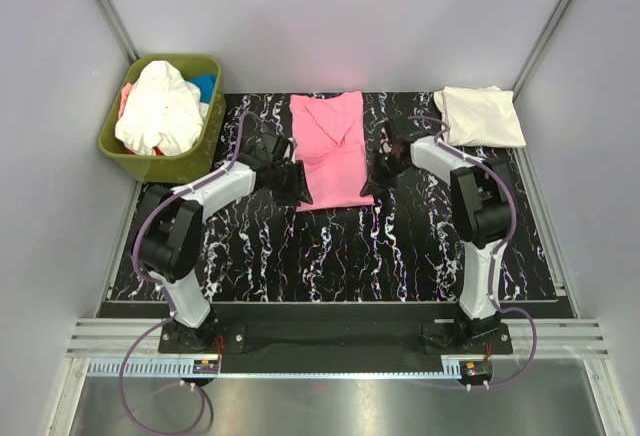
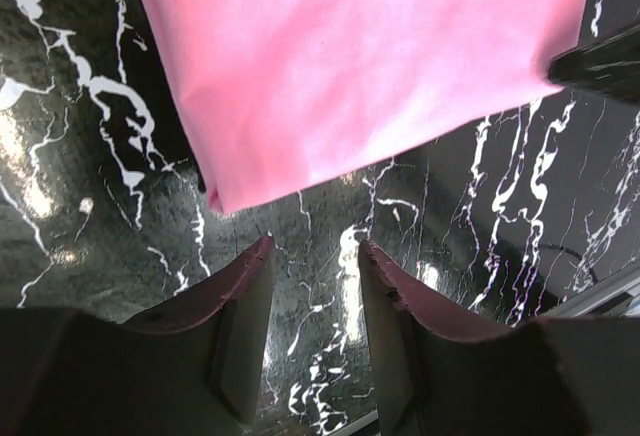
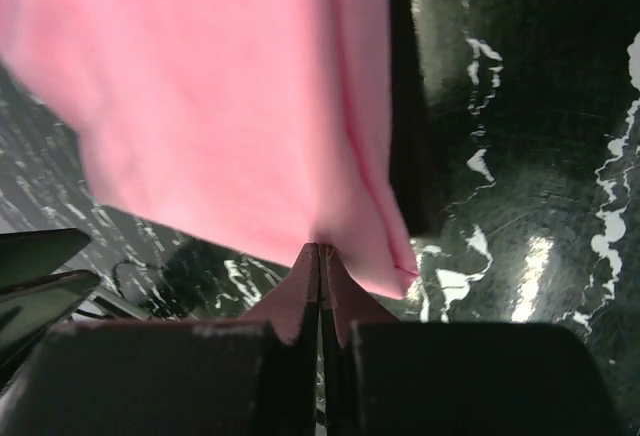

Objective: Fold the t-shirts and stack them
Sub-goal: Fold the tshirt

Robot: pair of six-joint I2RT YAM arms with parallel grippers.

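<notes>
Left gripper [image 2: 315, 246]: fingers apart, empty, just short of the pink t-shirt [image 2: 360, 66] corner.
right gripper [image 3: 319, 248]: fingers pinched on its near-right hem.
table [image 1: 350, 256]: black, marbled.
pink t-shirt: folded lengthwise, between the grippers.
cream t-shirt [image 1: 480, 116]: folded, table's far-right corner.

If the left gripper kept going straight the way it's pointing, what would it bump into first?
Probably the pink t-shirt; its near edge lies just ahead of the open left gripper. If the gripper tilts down steeply, it might touch the black table first.
</notes>
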